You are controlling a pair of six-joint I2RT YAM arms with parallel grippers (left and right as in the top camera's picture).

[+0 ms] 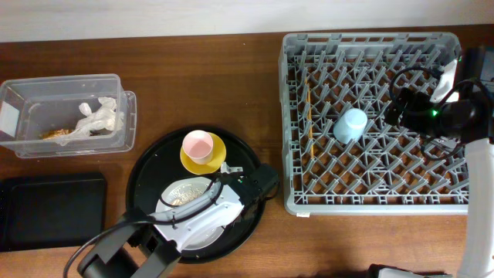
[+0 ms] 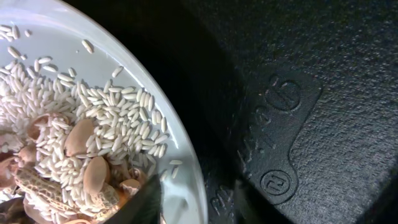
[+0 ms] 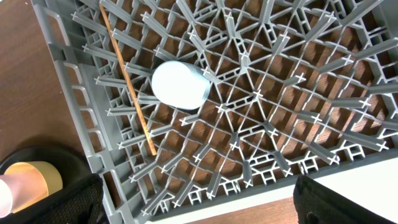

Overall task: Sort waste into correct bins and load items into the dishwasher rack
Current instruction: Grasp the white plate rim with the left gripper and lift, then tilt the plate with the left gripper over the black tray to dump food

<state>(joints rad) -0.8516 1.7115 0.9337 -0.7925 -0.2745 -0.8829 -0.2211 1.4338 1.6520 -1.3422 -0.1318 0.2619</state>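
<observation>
Left claw [image 2: 196, 202] astride smooth round plate [image 2: 56, 15]

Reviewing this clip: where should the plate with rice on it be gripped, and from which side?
At the thin rim of the plate, approached from outside over the black tray. It lies flat with rice and scraps piled inward, so only the bare edge is free to pinch. The left end effector straddles that edge.

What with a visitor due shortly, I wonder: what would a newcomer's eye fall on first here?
The big grey rack fills the right side, a light-blue cup resting among its pegs. At bottom centre, a round black tray carries a pink cup on a yellow saucer and a white plate heaped with rice.
</observation>
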